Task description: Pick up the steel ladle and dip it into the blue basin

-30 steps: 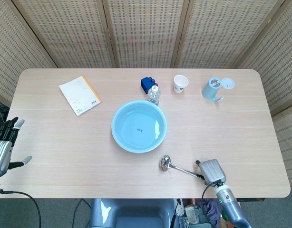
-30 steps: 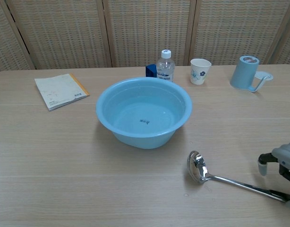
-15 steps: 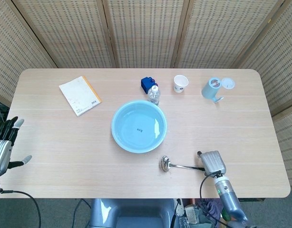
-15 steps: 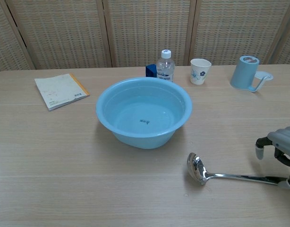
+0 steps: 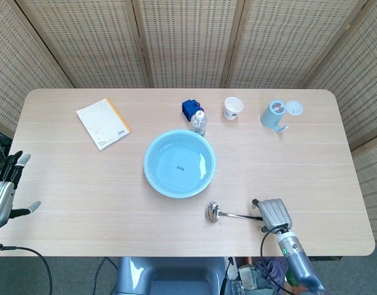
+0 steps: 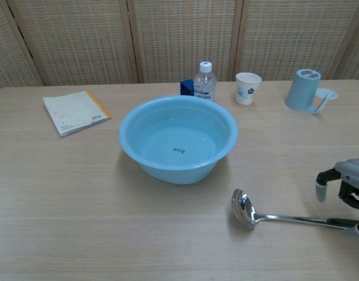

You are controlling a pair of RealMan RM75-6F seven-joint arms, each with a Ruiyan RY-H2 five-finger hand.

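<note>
Change: ladle (image 6: 285, 218) lay slanted 1 s ago with its handle end nearer the front edge; now it lies about level with that edge, bowl in the same spot.
Right hand (image 5: 274, 213): has shifted slightly along the handle end; fingers curl down at the handle tip, but a firm grip cannot be confirmed.
Ladle position: flat on the table (image 5: 84, 190), bowl near the basin (image 5: 179, 163), apart from it.
Left hand (image 5: 4, 184): head view only, off the table's left edge, fingers apart, holding nothing, unmoved.
Chest view only: right fingers (image 6: 321, 186) above the handle.
</note>
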